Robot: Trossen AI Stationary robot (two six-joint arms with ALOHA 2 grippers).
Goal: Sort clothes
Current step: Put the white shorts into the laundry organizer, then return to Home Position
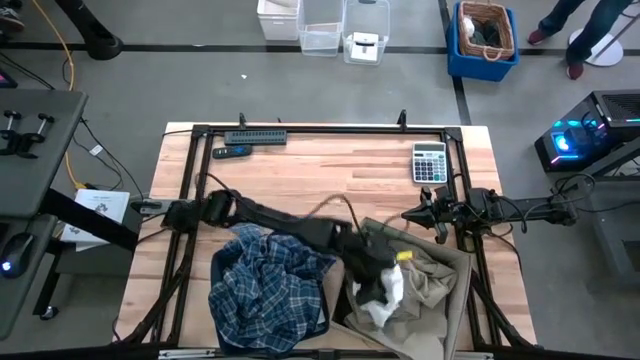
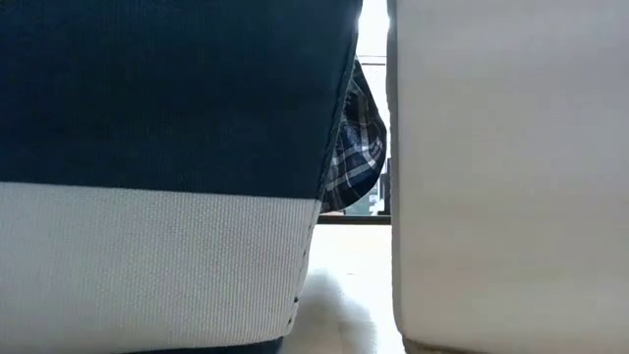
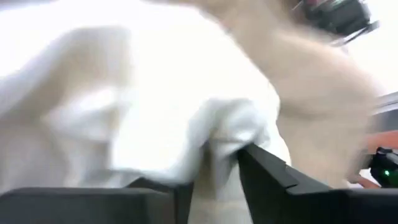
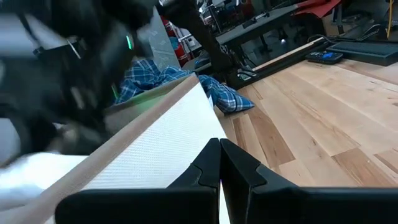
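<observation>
High view: I am reaching my left gripper (image 1: 372, 262) into the tan bin (image 1: 452, 300), its fingers letting go of a white shirt (image 1: 385, 298), the plaid shirt (image 1: 265, 290) already lying in the blue bin (image 1: 325, 318), sorting seemingly almost done; right gripper (image 1: 412, 214) waiting closed.

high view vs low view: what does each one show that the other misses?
Only the high view: the left hand reaching into the tan container among the white piece and the tan garment; the right hand waiting at the table's right side; a calculator.

Only the low view: the blue bin's white lower band, seen close up.

Both: the plaid shirt hanging over the blue bin, and the tan container's wall.
</observation>
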